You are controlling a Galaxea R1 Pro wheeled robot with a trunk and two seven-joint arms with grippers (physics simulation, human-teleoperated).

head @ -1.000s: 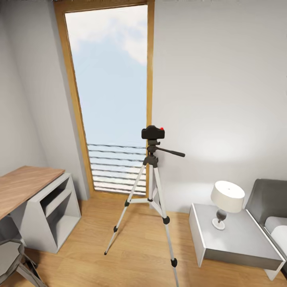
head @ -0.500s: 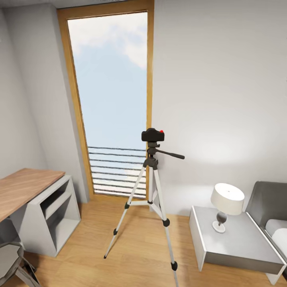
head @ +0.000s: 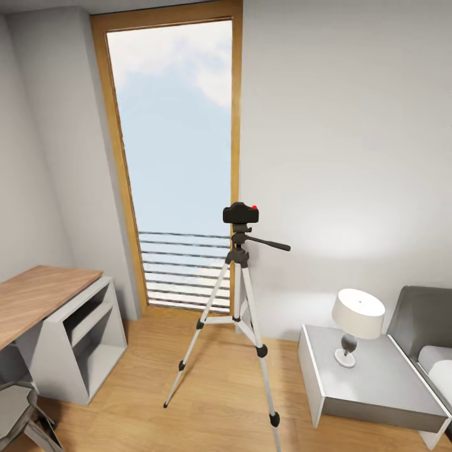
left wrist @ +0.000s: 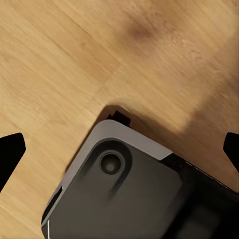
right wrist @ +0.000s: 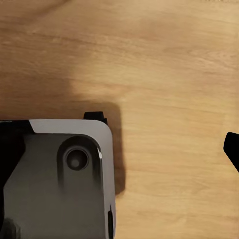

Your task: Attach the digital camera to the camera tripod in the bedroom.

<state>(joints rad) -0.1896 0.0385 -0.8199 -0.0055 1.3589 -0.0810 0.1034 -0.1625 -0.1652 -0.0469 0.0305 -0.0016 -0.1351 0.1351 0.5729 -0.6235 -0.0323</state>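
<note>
Sitting atop the camera tripod [head: 240,300], the digital camera [head: 240,214] bears no readable writing; left pincer [left wrist: 119,149] released, right unclear.

Matte black digital camera [head: 241,214], silvery metal-legged camera tripod [head: 242,314], light wood plank floor [head: 213,389], wood-framed window [head: 176,157]

Bedroom: bed [head: 427,333], nightstand [head: 376,389] w/ lamp [head: 356,317]

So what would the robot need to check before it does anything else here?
1. Camera sits on top of the tripod head: ok.
2. Camera actually locked on: cannot tell.
3. Tripod upright, three feet on the floor: ok.
4. Left gripper holding nothing, tips wide apart over bare floor: ok.
5. Right gripper open and holding nothing: cannot tell, just one fingertip shows.
6. Tripod stands apart from the nightstand and desk: ok.
</note>
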